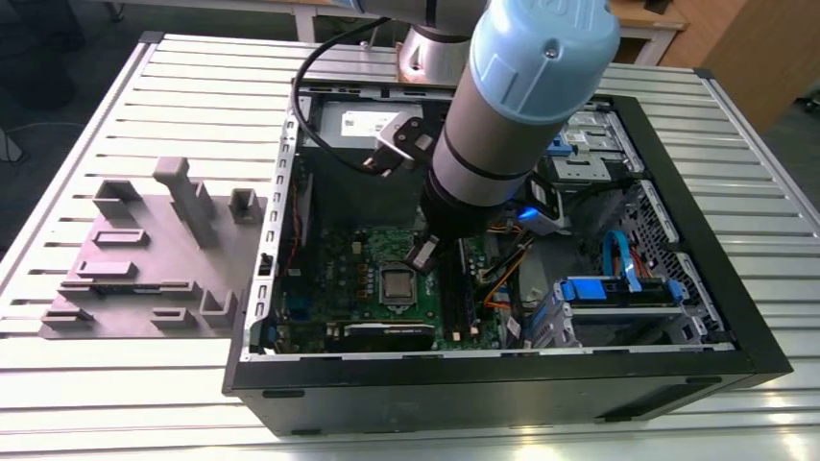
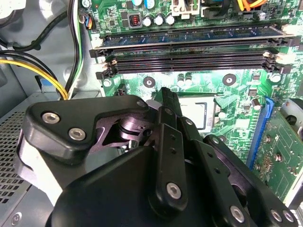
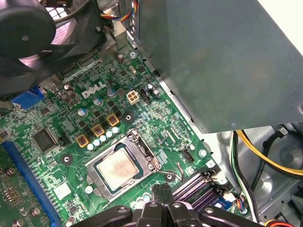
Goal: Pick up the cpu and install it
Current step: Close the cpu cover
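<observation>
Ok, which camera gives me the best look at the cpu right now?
The first wrist view: the cpu lies whole and unobstructed in its socket. In the second wrist view the gripper covers part of it; the exterior view shows it small and distant.

The exterior view looks steeply down from above and off my arm (image 1: 519,115), taking in the whole slatted bench (image 1: 115,384) and the open computer case (image 1: 717,317). My first wrist view sits close over the motherboard (image 3: 71,142), facing its socket (image 3: 118,168). My second wrist view looks past my gripper (image 2: 168,101) at that same socket (image 2: 196,111), with the memory slots (image 2: 189,61) beyond it.
</observation>
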Controlling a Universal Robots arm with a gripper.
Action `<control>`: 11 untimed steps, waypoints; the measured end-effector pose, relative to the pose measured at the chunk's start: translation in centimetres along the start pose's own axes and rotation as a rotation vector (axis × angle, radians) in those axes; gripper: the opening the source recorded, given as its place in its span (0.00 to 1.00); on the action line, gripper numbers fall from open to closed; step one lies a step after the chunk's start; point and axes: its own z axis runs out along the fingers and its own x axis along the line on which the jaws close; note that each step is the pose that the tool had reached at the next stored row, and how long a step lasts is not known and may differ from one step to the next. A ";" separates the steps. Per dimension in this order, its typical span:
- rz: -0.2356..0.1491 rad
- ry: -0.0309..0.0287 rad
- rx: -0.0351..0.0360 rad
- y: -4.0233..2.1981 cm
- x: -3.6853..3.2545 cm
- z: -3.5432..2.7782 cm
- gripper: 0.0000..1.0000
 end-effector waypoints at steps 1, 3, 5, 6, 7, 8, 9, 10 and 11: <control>0.000 0.0000 0.0000 0.00 0.00 0.00 0.10; 0.000 -0.0001 0.0000 0.00 0.00 0.00 0.10; 0.000 0.0000 0.0000 0.00 0.00 -0.02 0.10; 0.000 0.0000 0.0000 0.00 0.00 -0.02 0.10; 0.000 0.0000 0.0000 0.00 0.00 -0.03 0.10; 0.000 0.0000 0.0000 0.00 0.00 -0.03 0.10; 0.000 0.0000 0.0000 0.00 0.00 -0.03 0.10; 0.000 0.0000 0.0000 0.00 0.00 -0.03 0.10; 0.000 0.0000 0.0000 0.00 0.00 -0.03 0.10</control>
